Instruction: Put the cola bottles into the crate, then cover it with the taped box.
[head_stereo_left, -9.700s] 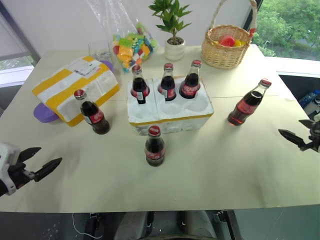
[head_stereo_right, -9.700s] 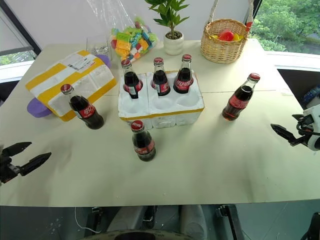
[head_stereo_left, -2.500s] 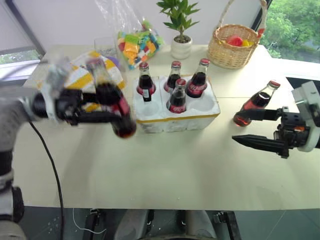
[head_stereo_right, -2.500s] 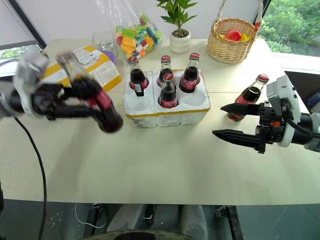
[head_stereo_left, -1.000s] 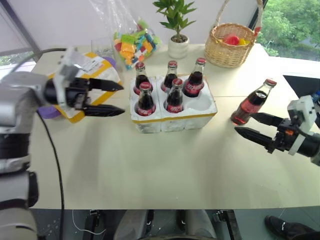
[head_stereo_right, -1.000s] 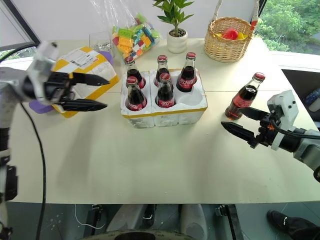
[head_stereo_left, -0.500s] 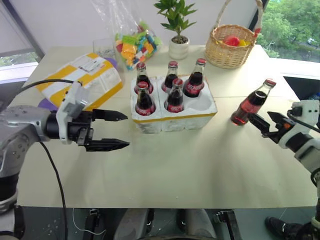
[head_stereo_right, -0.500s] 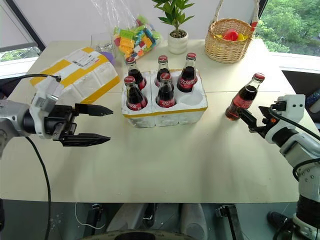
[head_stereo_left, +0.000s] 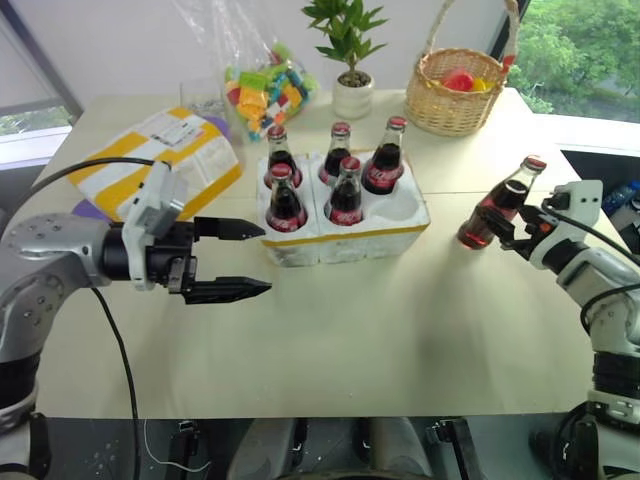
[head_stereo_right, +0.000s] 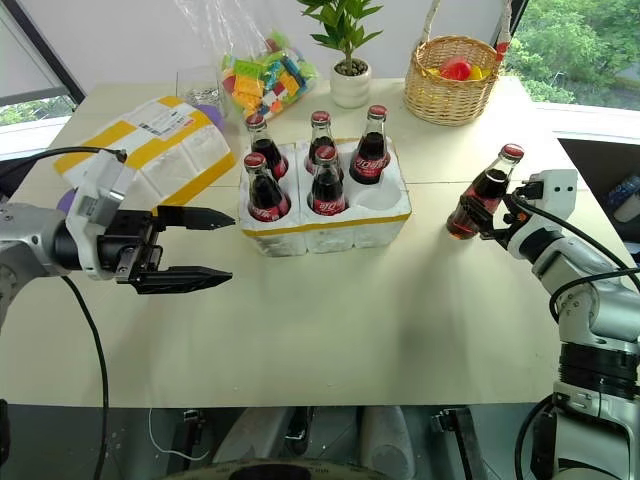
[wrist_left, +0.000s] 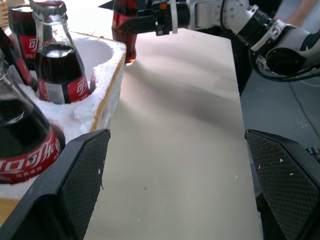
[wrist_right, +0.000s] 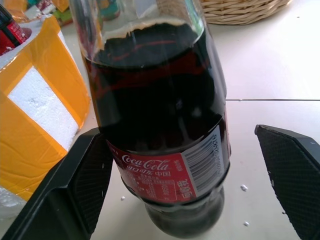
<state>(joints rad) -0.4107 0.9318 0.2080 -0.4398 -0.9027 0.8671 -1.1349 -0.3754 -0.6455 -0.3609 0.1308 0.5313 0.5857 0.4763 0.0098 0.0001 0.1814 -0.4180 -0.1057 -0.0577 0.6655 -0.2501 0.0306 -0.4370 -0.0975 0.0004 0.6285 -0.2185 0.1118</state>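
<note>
Bottles of dark cola, each with red cap and red label: five stand in the crate (head_stereo_left: 345, 228), a low white foam tray banded in yellow tape round its rim. Three fill the back row (head_stereo_left: 338, 155), two the front row (head_stereo_left: 285, 197); the front well nearest the robot's right stands unfilled. The sixth bottle (head_stereo_left: 497, 205) stands on the table, well to the right of the crate. The right gripper (head_stereo_right: 487, 225) has its fingers spread, one to either side of this bottle's lower body; in the right wrist view one finger (wrist_right: 85, 185) lies close against the glass and the other stands apart from it. The left gripper (head_stereo_left: 248, 260) hangs spread wide and holding nothing, to the left of the crate and above bare tabletop.

The taped box (head_stereo_left: 160, 160), white foam wrapped in broad yellow bands with a printed label on top, lies at the far left of the table (head_stereo_left: 350, 340), apart from the crate.

Behind the crate: a clear bag of coloured blocks (head_stereo_left: 262, 88), a small potted plant (head_stereo_left: 350, 50), and a wicker basket (head_stereo_left: 462, 88) holding red and yellow items. The table is pale cream; a white wall and windows with greenery lie beyond.
</note>
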